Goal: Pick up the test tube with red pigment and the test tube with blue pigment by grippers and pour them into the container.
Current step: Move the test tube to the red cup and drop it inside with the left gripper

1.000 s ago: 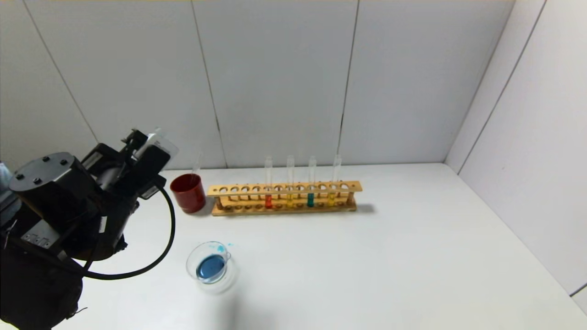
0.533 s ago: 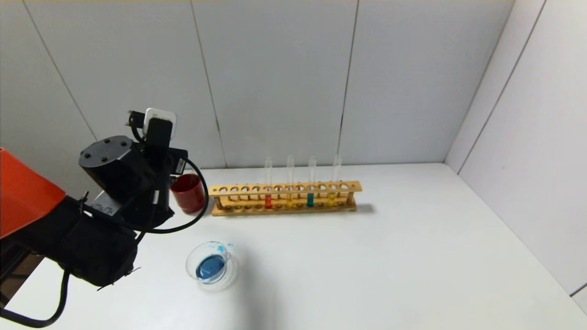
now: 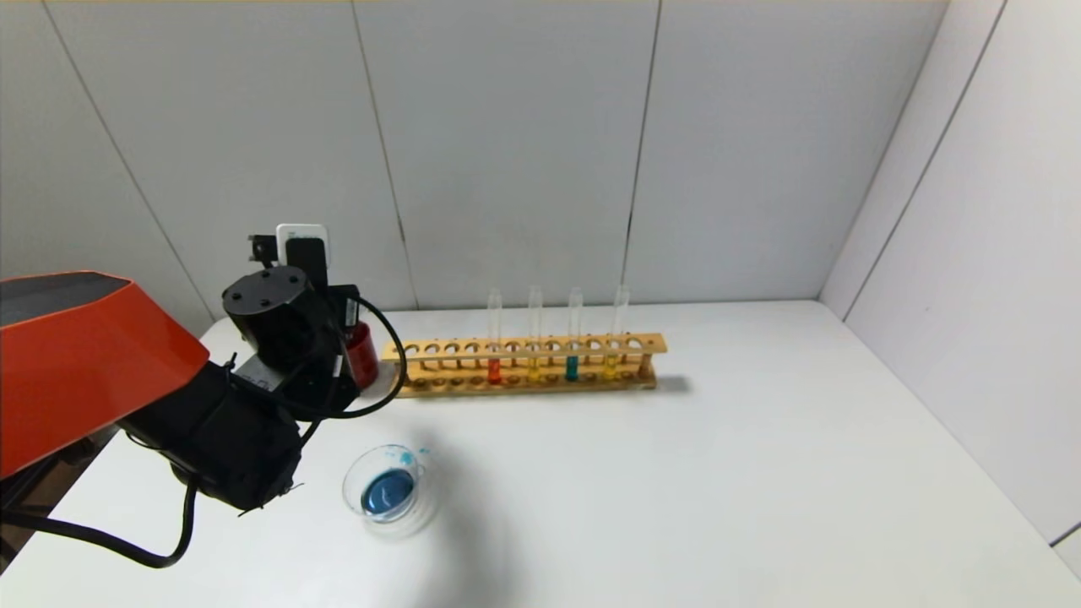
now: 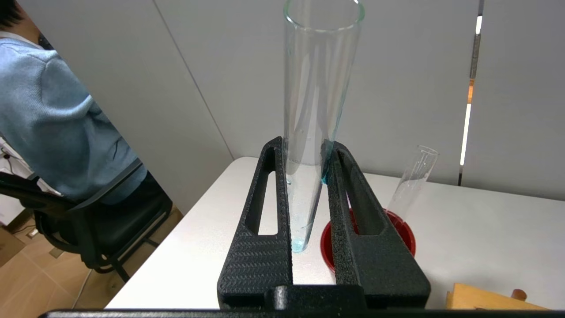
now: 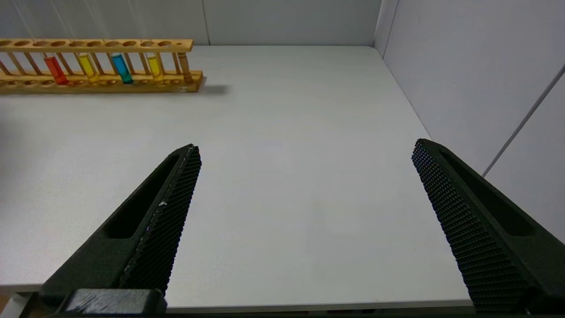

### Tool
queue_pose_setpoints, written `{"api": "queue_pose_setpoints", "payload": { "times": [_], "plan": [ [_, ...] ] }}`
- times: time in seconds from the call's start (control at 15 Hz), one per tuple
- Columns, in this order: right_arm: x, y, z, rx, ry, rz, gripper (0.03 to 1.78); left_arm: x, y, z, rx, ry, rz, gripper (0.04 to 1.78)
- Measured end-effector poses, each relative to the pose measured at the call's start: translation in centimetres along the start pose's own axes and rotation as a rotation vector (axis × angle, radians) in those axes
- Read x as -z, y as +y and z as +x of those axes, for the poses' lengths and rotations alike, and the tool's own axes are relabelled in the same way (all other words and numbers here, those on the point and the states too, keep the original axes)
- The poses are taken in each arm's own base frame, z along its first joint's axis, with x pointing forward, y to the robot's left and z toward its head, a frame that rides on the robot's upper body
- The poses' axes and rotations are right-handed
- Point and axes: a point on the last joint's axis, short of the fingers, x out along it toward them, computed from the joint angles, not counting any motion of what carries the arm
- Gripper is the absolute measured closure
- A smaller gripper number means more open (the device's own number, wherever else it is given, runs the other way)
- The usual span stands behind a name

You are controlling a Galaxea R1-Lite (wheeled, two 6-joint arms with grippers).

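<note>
My left gripper (image 4: 302, 143) is shut on a clear test tube (image 4: 309, 110) and holds it upright, with only a trace of cyan blue at its round tip. It hangs above the table just beside the dark red cup (image 4: 399, 229). In the head view my left arm (image 3: 283, 325) covers this gripper. The container (image 3: 348, 481), a low glass dish holding blue liquid, sits near the front left. The red-pigment tube (image 3: 494, 370) and a teal-blue tube (image 3: 572, 367) stand in the wooden rack (image 3: 524, 348). My right gripper (image 5: 304, 150) is open and empty over the right part of the table.
An empty clear tube (image 4: 412, 181) leans in the red cup (image 3: 365, 355). Two yellow tubes (image 3: 533, 369) (image 3: 611, 365) also stand in the rack. A person in a blue top (image 4: 53, 119) sits on a chair beyond the table's left edge. Walls stand behind and to the right.
My left arm has swung from the near left toward the back, up to the red cup, and now covers part of it. The rack, dish and right gripper have not moved.
</note>
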Motion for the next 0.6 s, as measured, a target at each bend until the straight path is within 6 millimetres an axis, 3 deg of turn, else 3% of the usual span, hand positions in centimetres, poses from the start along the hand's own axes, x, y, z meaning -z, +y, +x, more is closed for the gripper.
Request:
{"api": "queue_pose_setpoints", "payload": {
  "times": [0.6],
  "plan": [
    [0.0,0.0,0.0,0.0,0.0,0.0,0.06,1.2,-1.9,1.5,0.023,0.088,-0.075,1.52]
  ]
}}
